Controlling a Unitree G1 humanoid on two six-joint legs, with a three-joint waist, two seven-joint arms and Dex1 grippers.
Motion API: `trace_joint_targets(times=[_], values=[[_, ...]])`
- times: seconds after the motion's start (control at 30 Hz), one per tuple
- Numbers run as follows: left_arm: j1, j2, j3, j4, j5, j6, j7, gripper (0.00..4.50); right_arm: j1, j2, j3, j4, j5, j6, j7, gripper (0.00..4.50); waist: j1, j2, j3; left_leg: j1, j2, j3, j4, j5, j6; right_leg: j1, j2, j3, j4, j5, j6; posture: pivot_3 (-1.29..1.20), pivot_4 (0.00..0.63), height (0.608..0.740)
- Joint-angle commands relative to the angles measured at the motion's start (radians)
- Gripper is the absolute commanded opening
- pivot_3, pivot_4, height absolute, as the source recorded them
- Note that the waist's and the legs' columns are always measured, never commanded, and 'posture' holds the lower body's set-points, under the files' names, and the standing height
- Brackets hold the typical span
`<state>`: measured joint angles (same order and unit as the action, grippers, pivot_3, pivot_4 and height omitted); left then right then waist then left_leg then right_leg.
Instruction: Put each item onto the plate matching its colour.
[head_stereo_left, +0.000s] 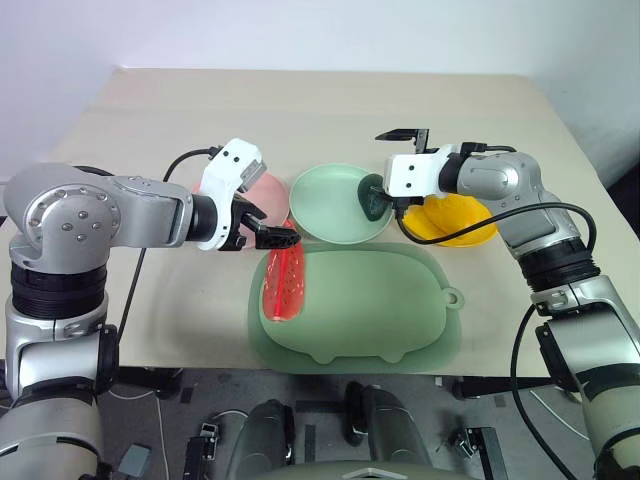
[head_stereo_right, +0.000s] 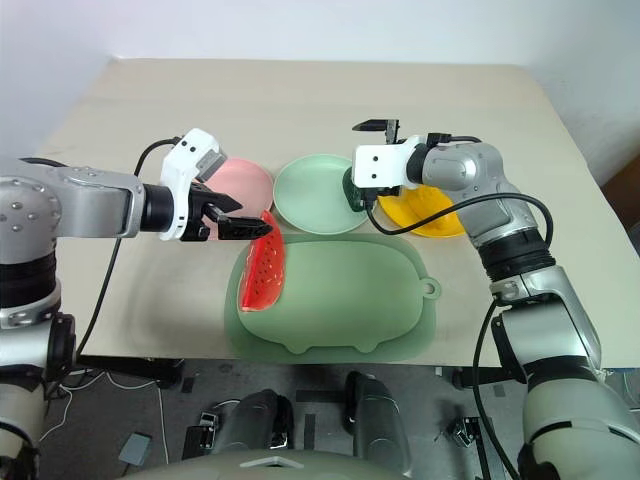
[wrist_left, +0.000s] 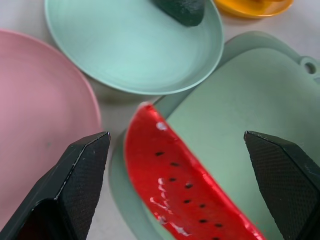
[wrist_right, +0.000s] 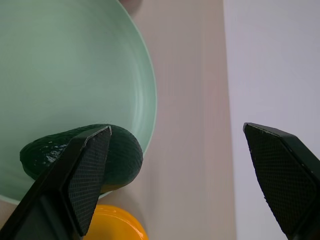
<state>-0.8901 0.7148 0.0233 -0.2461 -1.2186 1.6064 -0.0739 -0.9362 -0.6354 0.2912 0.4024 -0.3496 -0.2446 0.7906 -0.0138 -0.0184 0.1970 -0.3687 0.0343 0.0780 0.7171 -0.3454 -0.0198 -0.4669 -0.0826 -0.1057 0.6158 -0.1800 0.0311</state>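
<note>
Sage-green mat (head_stereo_left: 380, 300) nearest, watermelon slice (head_stereo_left: 283, 285) lying on its left edge. Left gripper (wrist_left: 180, 185) hovers over the slice, jaws spread wide, gripping nothing; pink plate (wrist_left: 40, 115) beside. Avocado (wrist_right: 80, 155) rests on mint plate (head_stereo_left: 335, 205) rim. Right gripper (wrist_right: 180, 175) fully open, empty, one finger (wrist_right: 87, 175) before the avocado. Yellow plate (head_stereo_left: 460, 222) rightmost.

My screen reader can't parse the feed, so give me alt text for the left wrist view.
The left gripper hangs open with its two black fingers either side of the red watermelon slice, which lies on the edge of the sage-green mat. Beyond it lie the pink plate and the mint green plate with the dark avocado at its rim.
</note>
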Motion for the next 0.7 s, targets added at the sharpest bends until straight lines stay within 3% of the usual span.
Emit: trace_joint_targets(times=[0.03,0.27,0.5,0.7], values=[[-0.01,-0.034,-0.003,0.034,-0.101,0.008,0.148,4.5,0.002,0.01,-0.024,-0.07,0.008,0.019,-0.021,4.46,0.001,0.0,0.0,0.0,0.0,0.0,0.0,0.0,0.0,0.0,0.0,0.0,0.0,0.0,0.0,0.0,0.15,0.74],[-0.002,0.013,-0.095,0.082,-0.254,0.008,0.39,4.5,0.059,0.004,-0.037,-0.143,0.005,0.07,-0.036,4.46,0.002,0.0,0.0,0.001,0.0,0.0,0.0,0.0,0.0,0.001,-0.001,0.0,0.0,0.0,0.0,0.0,0.15,0.74],[-0.001,-0.081,-0.145,0.112,-0.356,-0.02,0.604,4.5,0.082,0.009,-0.039,-0.181,0.008,0.103,-0.045,4.46,0.004,0.0,0.0,0.002,-0.001,0.0,0.0,0.0,0.0,0.003,-0.001,0.0,0.0,0.0,0.0,0.0,0.15,0.74],[0.013,-0.144,-0.2,0.151,-0.336,-0.014,0.788,4.5,0.068,0.014,-0.036,-0.177,0.013,0.104,-0.05,4.46,0.003,0.0,0.0,0.01,-0.001,0.001,-0.002,0.0,0.0,0.008,0.0,0.001,0.0,0.0,0.0,0.0,0.15,0.74]])
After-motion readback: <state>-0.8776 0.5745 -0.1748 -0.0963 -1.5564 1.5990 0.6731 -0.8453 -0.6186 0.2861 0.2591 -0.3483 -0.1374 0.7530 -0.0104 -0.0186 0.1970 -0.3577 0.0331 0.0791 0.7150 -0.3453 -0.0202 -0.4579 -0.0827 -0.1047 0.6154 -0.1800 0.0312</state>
